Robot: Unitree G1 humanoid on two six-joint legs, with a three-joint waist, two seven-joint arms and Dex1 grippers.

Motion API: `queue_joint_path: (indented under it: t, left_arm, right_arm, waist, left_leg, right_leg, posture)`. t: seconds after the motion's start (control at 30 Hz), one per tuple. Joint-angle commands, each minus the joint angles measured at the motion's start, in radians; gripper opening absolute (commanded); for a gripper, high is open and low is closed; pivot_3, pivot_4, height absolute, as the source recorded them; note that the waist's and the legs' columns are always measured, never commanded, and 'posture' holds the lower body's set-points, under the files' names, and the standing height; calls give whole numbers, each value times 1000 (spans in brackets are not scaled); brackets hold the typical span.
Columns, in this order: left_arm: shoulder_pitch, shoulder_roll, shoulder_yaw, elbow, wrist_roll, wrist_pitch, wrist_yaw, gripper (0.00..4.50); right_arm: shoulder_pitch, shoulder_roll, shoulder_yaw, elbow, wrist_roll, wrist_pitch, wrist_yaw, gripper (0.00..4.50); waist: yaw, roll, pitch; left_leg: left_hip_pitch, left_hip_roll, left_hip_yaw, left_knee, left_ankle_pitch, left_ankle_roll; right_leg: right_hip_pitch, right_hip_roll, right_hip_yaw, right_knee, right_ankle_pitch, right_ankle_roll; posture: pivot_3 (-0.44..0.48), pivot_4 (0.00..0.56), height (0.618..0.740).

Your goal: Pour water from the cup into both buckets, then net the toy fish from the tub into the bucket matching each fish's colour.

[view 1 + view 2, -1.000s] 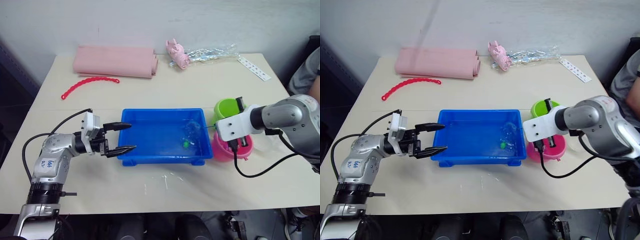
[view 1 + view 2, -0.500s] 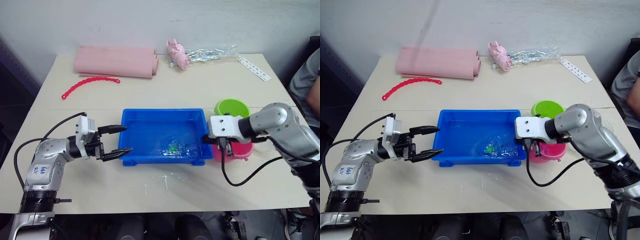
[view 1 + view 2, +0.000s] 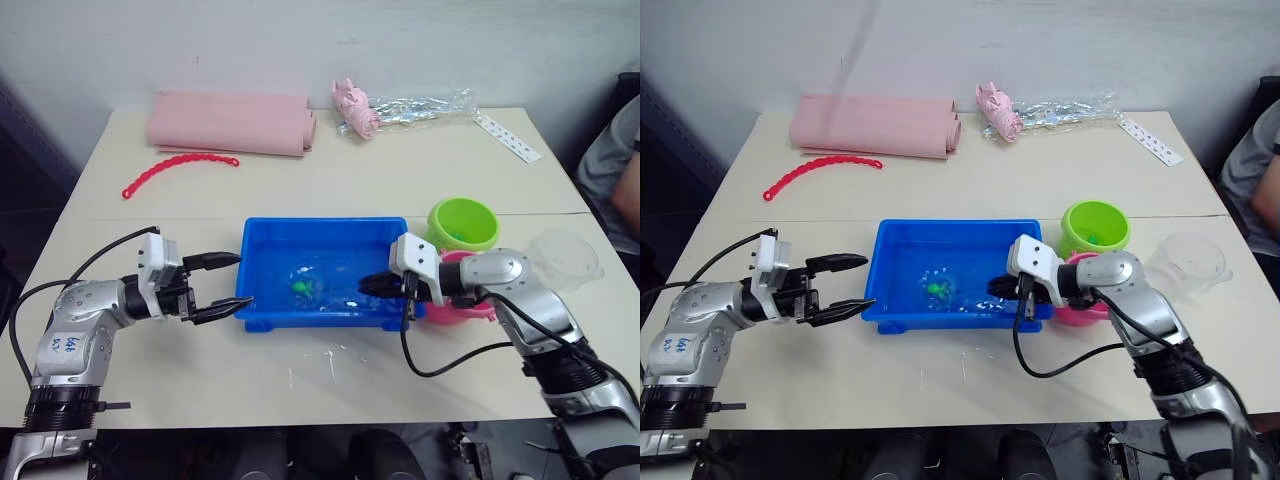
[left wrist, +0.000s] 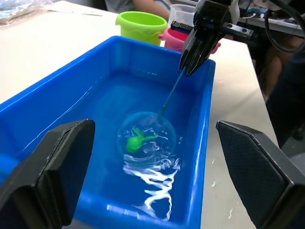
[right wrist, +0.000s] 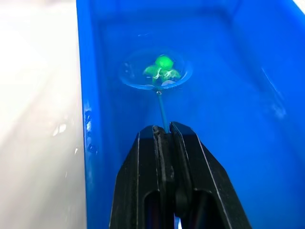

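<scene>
The blue tub (image 3: 320,222) holds water at the table's middle. My right gripper (image 3: 366,284) is shut on the net's thin handle (image 5: 162,110) just inside the tub's right end. The net's hoop (image 5: 155,71) lies in the water with a green toy fish (image 3: 300,289) over it. My left gripper (image 3: 243,278) is open just outside the tub's left wall, holding nothing. The lime green bucket (image 3: 463,223) stands right of the tub. The pink bucket (image 3: 462,306) sits in front of it, partly behind my right arm. The clear cup (image 3: 565,255) stands further right.
A folded pink cloth (image 3: 230,122) and a red chain (image 3: 178,165) lie at the back left. A pink toy in clear wrapping (image 3: 355,105) and a white strip (image 3: 508,136) lie at the back right. Water drops (image 3: 335,360) mark the table's front. A person (image 3: 615,160) sits at the right edge.
My right gripper came down from over the buckets to the tub's right end. The net swept left through the water and the green fish moved with it. My left gripper drew slightly back from the tub.
</scene>
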Motion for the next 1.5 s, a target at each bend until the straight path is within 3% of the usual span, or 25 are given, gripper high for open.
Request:
queue_joint_path:
  t: [0.03, 0.2, 0.43, 0.77, 1.0, 1.3, 1.5]
  left_arm:
    - [34, 42, 61, 5, -27, 1, -19, 4460]
    - [37, 51, 84, 14, -35, 2, -22, 4460]
    - [22, 55, 105, -28, -80, 55, -15, 4460]
    - [-48, -11, 48, -92, -113, 123, 24, 4460]
    - [-129, -74, -16, -63, -96, 122, 42, 4460]
    - [-205, -145, -67, -70, -94, 140, 87, 4460]
    - [-234, -172, -73, -65, -100, 134, 102, 4460]
  right_arm:
    - [36, 101, -109, 41, 95, -90, -51, 0]
    - [62, 134, -160, 46, 142, -136, -53, 0]
    - [166, 65, -270, -83, 175, -166, -70, 0]
    - [403, -14, -495, -241, 266, -167, -125, 0]
    - [464, -46, -644, -276, 349, -146, -159, 0]
    - [513, -177, -869, -165, 347, -178, -131, 0]
    - [526, -285, -866, 27, 149, -340, -149, 0]
  waist:
    - [3, 0, 0]
    - [3, 0, 0]
    - [6, 0, 0]
    - [6, -1, 0]
    - [7, -1, 0]
    - [11, -1, 0]
    - [11, -1, 0]
  left_leg:
    - [0, 0, 0, 0, 0, 0]
    - [0, 0, 0, 0, 0, 0]
    - [0, 0, 0, -1, 0, 0]
    - [0, 0, 0, -1, -1, 0]
    - [0, 0, 1, -1, 0, 0]
    - [0, -1, 1, 0, 0, 0]
    - [0, -1, 1, 0, 0, 0]
  right_leg:
    - [0, 0, 0, 0, 0, 0]
    - [0, -1, 0, 0, 0, 0]
    - [0, -1, 0, 0, 0, 0]
    - [1, 0, 0, -3, 0, 0]
    - [1, 0, 1, -5, 0, 0]
    - [2, 0, 1, -6, 0, 0]
    - [2, 0, 0, -6, 0, 0]
  posture:
    - [0, 150, 740]
    - [0, 150, 740]
    - [0, 150, 740]
    - [0, 150, 740]
    - [0, 150, 740]
    - [0, 150, 740]
    - [0, 150, 740]
